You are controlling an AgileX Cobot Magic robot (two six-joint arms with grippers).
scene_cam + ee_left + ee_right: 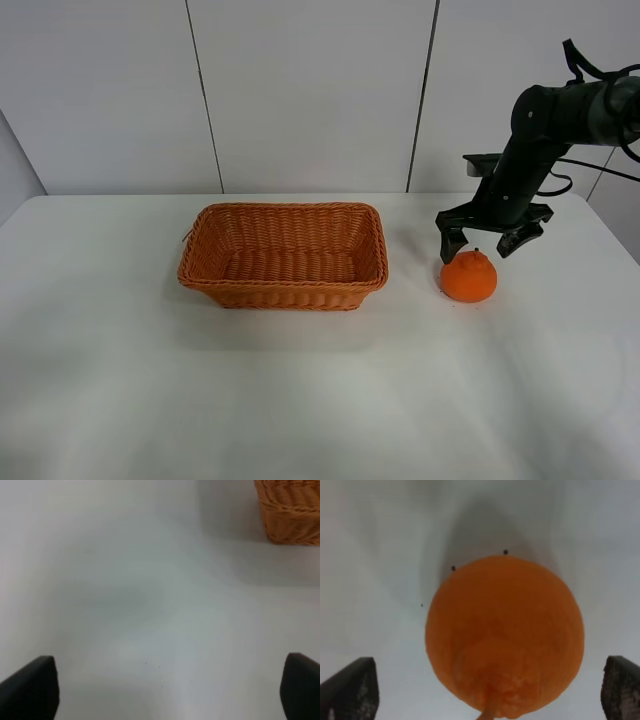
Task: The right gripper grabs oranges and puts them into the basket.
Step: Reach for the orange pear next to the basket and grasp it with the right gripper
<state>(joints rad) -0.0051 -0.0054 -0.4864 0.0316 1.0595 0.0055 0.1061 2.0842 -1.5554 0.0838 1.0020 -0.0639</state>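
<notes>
An orange [469, 277] with a knobby top sits on the white table right of the wicker basket [370, 222], which is empty. My right gripper [484, 247] is open and hangs just above the orange, its fingers spread to either side of the fruit's top. In the right wrist view the orange [504, 635] fills the middle between the two fingertips [351, 687], not touched. My left gripper [167, 692] is open over bare table, with a corner of the basket [292, 510] far off; the left arm is out of the high view.
The white table [300, 390] ends at a white panelled wall [300, 90] behind. The basket stands a hand's width left of the orange.
</notes>
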